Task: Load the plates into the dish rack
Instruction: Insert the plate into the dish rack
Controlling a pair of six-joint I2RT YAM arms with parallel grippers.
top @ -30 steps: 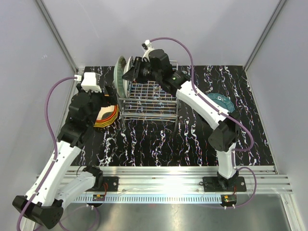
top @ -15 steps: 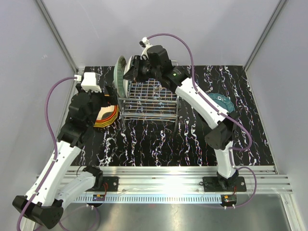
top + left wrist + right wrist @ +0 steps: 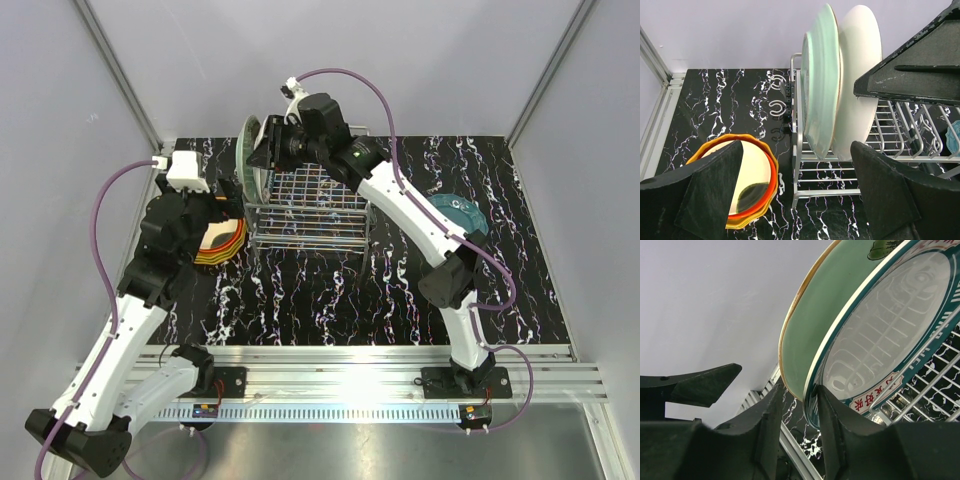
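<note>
The chrome wire dish rack (image 3: 310, 215) stands mid-table. Two plates stand on edge at its left end, leaning together: a mint green plate (image 3: 819, 85) and a cream plate (image 3: 857, 75). My right gripper (image 3: 264, 150) is at their top. Its jaws are slightly apart and straddle the cream plate's teal-edged rim (image 3: 812, 390); the right finger (image 3: 837, 430) touches it and the left finger does not. My left gripper (image 3: 800, 200) is wide open and empty, high between the rack's left end and a flat stack of cream, red-orange and yellow plates (image 3: 747, 175).
A teal plate (image 3: 460, 212) lies flat on the black marbled table right of the rack. The stack also shows in the top view (image 3: 222, 243). The rack's middle and right slots (image 3: 910, 135) hold nothing. Grey walls close the back and sides.
My right gripper has stayed at the standing plates' upper rim. The plates and the left arm have hardly moved.
</note>
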